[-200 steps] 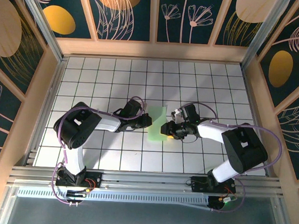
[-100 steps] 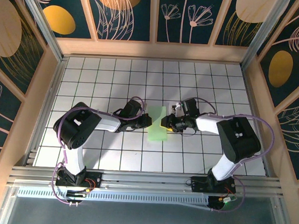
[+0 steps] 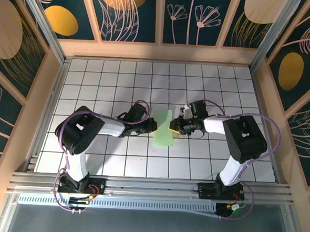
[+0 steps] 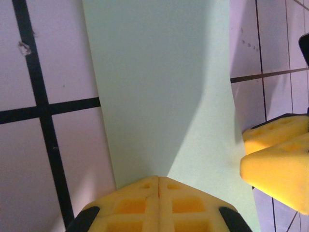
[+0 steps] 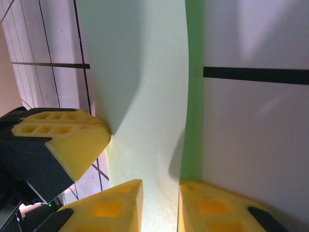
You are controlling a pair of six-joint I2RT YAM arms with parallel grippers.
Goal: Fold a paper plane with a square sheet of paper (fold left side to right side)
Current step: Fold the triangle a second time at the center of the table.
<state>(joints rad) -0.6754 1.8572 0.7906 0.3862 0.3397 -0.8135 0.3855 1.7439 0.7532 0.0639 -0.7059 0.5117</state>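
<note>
One sheet of paper [image 3: 163, 129], pale green and plain, lies near the middle of the surface [image 3: 115, 77] as a narrow upright strip, slightly tilted, spanning about two tile rows; in the right wrist view its right-hand edge curls up off the tiles and a darker green layer of the paper shows beside it. Two claws flank the strip; left claw [image 3: 152, 125] meets its left side, right claw [image 3: 173, 128] its right side. Left claw: two yellow fingers [image 4: 135, 205] pressed together with only a seam between them, tips at the strip's near edge; whether paper is caught in the seam cannot be told. Right claw: two yellow fingers [image 5: 113, 210] narrowly spread, the lifted paper edge standing in the gap between them; not yet pinched flat. Four yellow fingers in all; each wrist view also catches the opposite claw just beside the paper. Surface: white square tiles with dark lines. Two arms, white and black with purple cables, bases at the near rail. Around the surface, wooden-framed dark panels with leaf and flower drawings.
</note>
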